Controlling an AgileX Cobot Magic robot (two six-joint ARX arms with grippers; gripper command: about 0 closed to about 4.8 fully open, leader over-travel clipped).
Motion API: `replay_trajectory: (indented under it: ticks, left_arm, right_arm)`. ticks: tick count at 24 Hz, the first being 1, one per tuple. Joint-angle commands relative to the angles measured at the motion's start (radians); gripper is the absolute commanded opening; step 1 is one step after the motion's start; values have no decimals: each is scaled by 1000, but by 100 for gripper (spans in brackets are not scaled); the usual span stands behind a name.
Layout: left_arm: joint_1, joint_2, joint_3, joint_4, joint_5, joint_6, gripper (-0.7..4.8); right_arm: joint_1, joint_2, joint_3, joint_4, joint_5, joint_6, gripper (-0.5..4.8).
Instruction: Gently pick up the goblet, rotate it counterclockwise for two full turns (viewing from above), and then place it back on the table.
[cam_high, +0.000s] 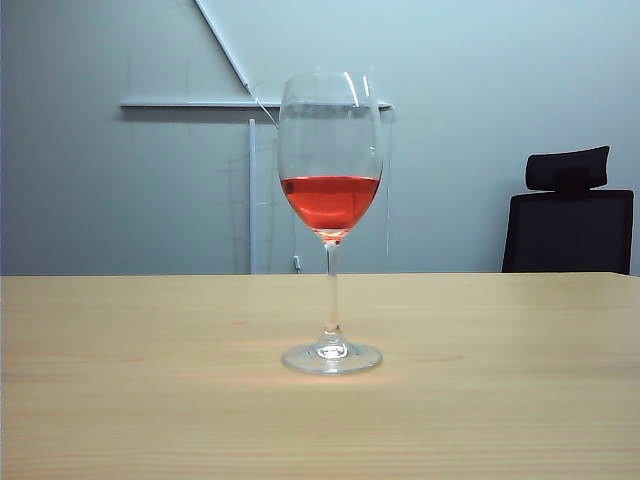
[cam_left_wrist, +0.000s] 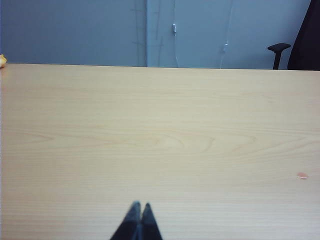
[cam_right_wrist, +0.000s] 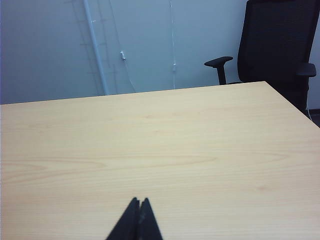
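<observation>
Goblet with red liquid stands upright at the middle of the table, untouched. Left hand hangs clenched and empty over bare wood; right hand likewise, clenched, holding nothing.

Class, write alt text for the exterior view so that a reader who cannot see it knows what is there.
A tall clear goblet holding red liquid stands upright on its round foot in the middle of a wide light tan wood-grain table. No gripper appears in this view. Behind the table are a pale wall and a black office chair at the right.
</observation>
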Motion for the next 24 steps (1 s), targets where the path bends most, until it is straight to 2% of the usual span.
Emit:
replay_trajectory:
  ticks: [1, 8, 10, 13, 15, 19, 23, 24]
  left_arm:
    - [0, 0, 4, 13, 4, 1, -5]
    - [-5, 0, 4, 13, 3, 1, -5]
    - [-50, 6, 4, 13, 0, 1, -5]
    - [-167, 83, 4, 18, 0, 1, -5]
    - [-319, 123, 4, 6, 1, 1, -5]
    - [-468, 124, 4, 1, 4, 1, -5]
    - [-530, 124, 4, -1, 5, 1, -5]
    - [-531, 124, 4, -3, 4, 1, -5]
  right_arm:
    - [0, -2, -5, 18, 0, 0, -6]
    - [2, -2, -4, 18, -7, 8, -6]
    - [2, 1, -3, 18, -93, 95, -6]
    - [9, 18, 13, 8, -210, 103, -6]
    - [66, 70, 55, 1, -214, 105, -6]
    - [185, 203, 100, 25, -204, 73, -6]
    - [338, 388, 141, 88, -204, -14, 0]
    - [417, 487, 149, 155, -202, -72, 55]
